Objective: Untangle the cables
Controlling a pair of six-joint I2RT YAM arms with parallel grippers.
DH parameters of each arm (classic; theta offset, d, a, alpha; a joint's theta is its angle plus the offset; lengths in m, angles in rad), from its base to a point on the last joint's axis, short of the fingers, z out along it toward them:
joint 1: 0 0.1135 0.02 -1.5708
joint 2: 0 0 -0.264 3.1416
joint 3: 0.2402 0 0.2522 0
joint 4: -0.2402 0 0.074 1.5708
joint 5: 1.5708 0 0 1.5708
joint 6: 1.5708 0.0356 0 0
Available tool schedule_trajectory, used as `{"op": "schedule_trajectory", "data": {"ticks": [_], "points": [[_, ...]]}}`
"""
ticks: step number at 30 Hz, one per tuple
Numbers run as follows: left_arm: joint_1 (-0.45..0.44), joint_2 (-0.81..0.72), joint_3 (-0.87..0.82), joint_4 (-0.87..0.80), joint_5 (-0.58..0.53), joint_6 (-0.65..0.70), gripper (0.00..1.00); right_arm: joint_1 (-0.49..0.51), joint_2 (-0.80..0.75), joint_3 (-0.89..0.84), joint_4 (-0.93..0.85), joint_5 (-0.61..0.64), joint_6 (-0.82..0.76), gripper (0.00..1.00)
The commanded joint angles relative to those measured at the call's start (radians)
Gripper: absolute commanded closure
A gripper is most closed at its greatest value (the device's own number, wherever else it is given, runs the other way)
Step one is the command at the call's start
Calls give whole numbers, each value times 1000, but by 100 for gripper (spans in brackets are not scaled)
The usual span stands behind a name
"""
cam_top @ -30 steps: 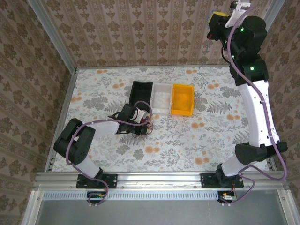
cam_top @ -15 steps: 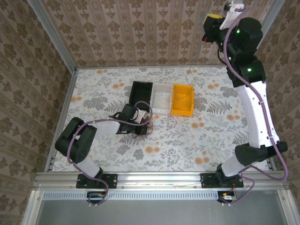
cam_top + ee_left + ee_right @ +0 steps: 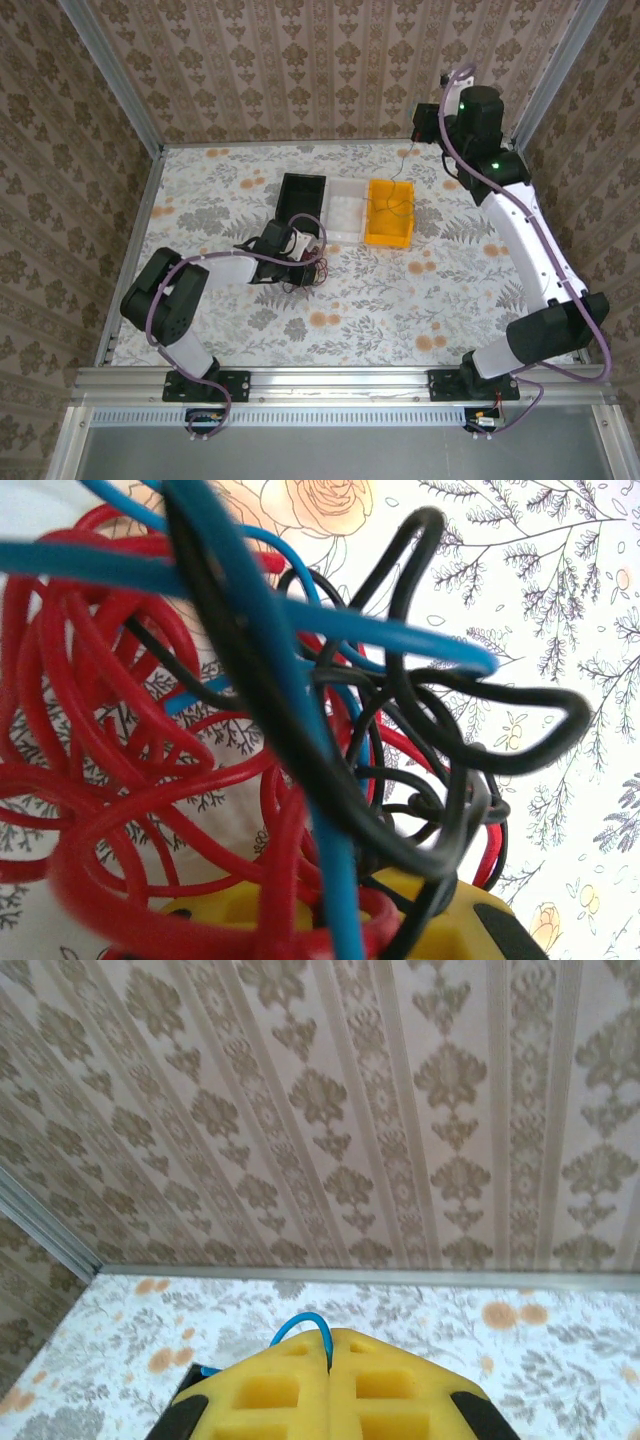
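**Overhead view.** A table (image 3: 400, 300) under a floral cloth takes up the middle of the frame, with patterned wallpaper (image 3: 300, 70) behind it. The right arm (image 3: 530, 240) rises along the right edge and bends toward the upper left. The left arm (image 3: 200, 275) lies low at lower left and reaches toward the centre. Three bins stand in a touching row above centre: a black bin (image 3: 300, 180), a clear bin (image 3: 345, 235) and a yellow bin (image 3: 392, 238). The left gripper (image 3: 305, 258) sits just below the black bin, on the cables (image 3: 305, 275), a small tangle lying on the cloth left of centre. The right gripper (image 3: 422, 135) hangs over the table's far edge. A thin blue cable (image 3: 400, 170) runs down from it toward the yellow bin. At this size its lower end is hard to trace, though it appears to lie inside that bin.

**Left wrist view.** This close view gives the strand colours that the overhead view leaves vague: red, black and blue loops threaded through one another. At the bottom edge the left gripper (image 3: 340, 925) has its yellow fingers (image 3: 460, 920) closed on the tangle. Which strand they pinch cannot be told.

**Right wrist view.** The right gripper (image 3: 328, 1345) has its yellow pads (image 3: 270, 1400) pressed together. The blue cable (image 3: 300, 1325) is nipped in the seam between them and shows as a short loop at the pads' upper left. Wallpaper and the far strip of cloth lie beyond.
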Motion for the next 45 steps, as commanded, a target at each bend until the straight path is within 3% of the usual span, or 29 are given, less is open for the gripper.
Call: {"op": "schedule_trajectory", "data": {"ticks": [1, 11, 20, 30, 37, 40, 45], "points": [[-8, 22, 26, -23, -11, 13, 100, 11, 3, -46, 26, 33, 36, 100], [-13, 21, 25, -25, -28, 7, 100, 37, 200, -129, -7, 81, 51, 100], [-14, 9, 15, -19, -42, 2, 100, 42, 388, -127, -78, 201, 129, 100], [-15, 9, 16, -28, -46, 7, 100, 40, 441, -93, -199, 548, 135, 100], [-16, 25, 26, -25, -39, 7, 100, 40, 394, -124, -186, 700, 121, 100], [-16, 32, 30, -27, -37, 5, 100, 45, 390, -131, -160, 671, 104, 100], [-16, 32, 28, -25, -36, 5, 100, 73, 371, -173, -29, 445, 69, 100]]}}
